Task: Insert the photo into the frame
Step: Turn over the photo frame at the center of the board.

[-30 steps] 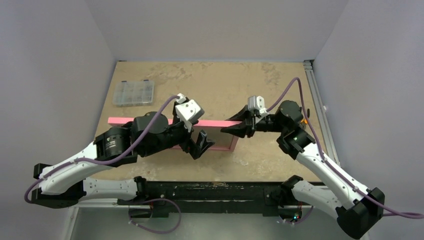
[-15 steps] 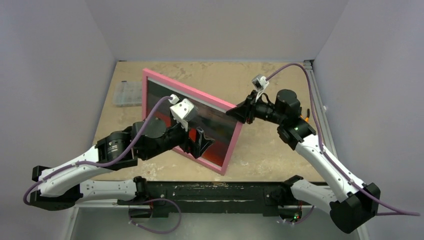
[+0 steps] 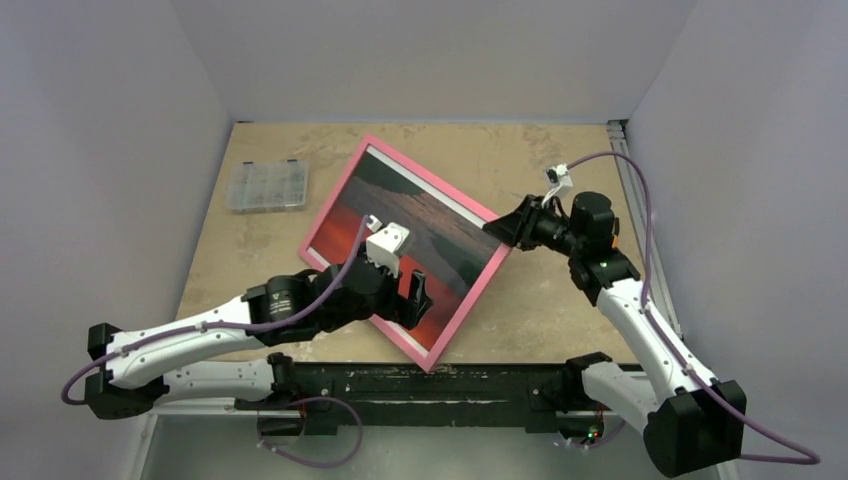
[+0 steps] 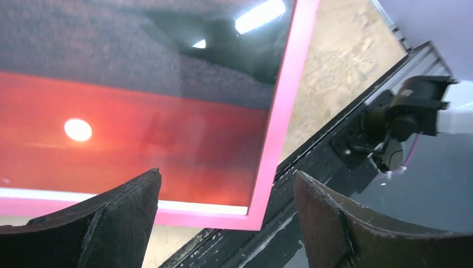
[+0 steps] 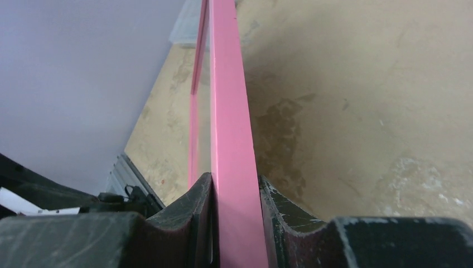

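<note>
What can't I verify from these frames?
- Back of frame: faces away in every view.
- Lower part of photo: left arm covers it, top view.
- Frame's low corner touching table or not: unclear.
- Clear box contents: too small.
- Right wrist: frame edge-on only.

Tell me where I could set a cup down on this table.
Bare tabletop lies far right, between the pink frame and the side rail, and left, nearer than the clear box. The middle is crowded: right hand gripping the frame, left hand open above it.

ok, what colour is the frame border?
Plain pink. The frame shows it best in the right wrist view, edge-on.
</note>
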Robot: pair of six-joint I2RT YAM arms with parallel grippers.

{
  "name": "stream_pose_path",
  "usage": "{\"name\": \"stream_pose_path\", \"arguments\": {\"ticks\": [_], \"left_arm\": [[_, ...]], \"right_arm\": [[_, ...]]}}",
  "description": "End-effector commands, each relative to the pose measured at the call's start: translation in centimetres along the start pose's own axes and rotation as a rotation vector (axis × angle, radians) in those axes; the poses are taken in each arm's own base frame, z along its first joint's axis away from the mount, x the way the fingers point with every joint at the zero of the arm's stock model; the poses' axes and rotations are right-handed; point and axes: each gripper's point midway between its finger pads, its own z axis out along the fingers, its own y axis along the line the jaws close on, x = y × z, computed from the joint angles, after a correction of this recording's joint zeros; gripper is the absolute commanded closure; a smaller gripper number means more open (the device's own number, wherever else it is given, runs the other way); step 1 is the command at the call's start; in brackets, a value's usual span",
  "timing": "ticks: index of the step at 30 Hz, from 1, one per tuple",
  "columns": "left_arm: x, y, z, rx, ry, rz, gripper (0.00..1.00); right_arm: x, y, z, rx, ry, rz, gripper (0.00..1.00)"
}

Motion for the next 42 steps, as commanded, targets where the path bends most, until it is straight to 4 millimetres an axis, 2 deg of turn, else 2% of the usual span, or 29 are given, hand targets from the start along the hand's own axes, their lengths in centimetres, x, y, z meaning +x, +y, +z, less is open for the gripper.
{"name": "stream_pose_path", "arguments": {"ticks": [1,8,13,15,17,22,24,26,29,34,38,42], "left_arm": [[1.7,0.4,2.4,-0.067,0.030,-0.159,0.15],[6.5,2.7,5.8,-0.186,0.216,-0.306,0.16],[8.8,5.7,6.8,-0.262,0.258,-0.436,0.15],[9.5,7.1,6.6,-0.304,0.260,-0.476,0.15],[10.2,8.6,6.2,-0.349,0.253,-0.519,0.15],[12.9,12.4,5.2,-0.449,0.243,-0.659,0.14],[14.1,13.7,4.8,-0.475,0.241,-0.714,0.14],[15.0,14.7,4.5,-0.498,0.238,-0.751,0.13],[15.8,15.6,4.5,-0.500,0.238,-0.785,0.11],[16.3,16.6,5.0,-0.516,0.251,-0.811,0.07],[16.5,17.3,5.7,-0.521,0.260,-0.834,0.06],[16.2,17.9,6.7,-0.501,0.252,-0.857,0.06]], "right_arm": [[1.1,-8.8,-0.7,0.305,-0.031,0.009,1.00],[3.6,-15.0,-2.1,0.465,-0.007,0.087,1.00],[4.9,-18.9,-3.4,0.585,-0.009,0.158,1.00],[5.5,-19.9,-3.7,0.611,-0.003,0.182,0.91],[6.0,-20.2,-3.5,0.596,0.011,0.216,0.82],[6.9,-20.9,-2.8,0.581,0.063,0.260,0.68],[7.6,-21.0,-2.5,0.571,0.088,0.287,0.58],[8.3,-21.1,-2.2,0.560,0.113,0.317,0.40],[8.9,-21.0,-1.9,0.540,0.130,0.350,0.29],[8.5,-21.1,-2.2,0.565,0.118,0.357,0.25],[7.3,-21.3,-2.7,0.598,0.087,0.321,0.24],[6.4,-21.1,-2.2,0.573,0.102,0.294,0.23]]}}
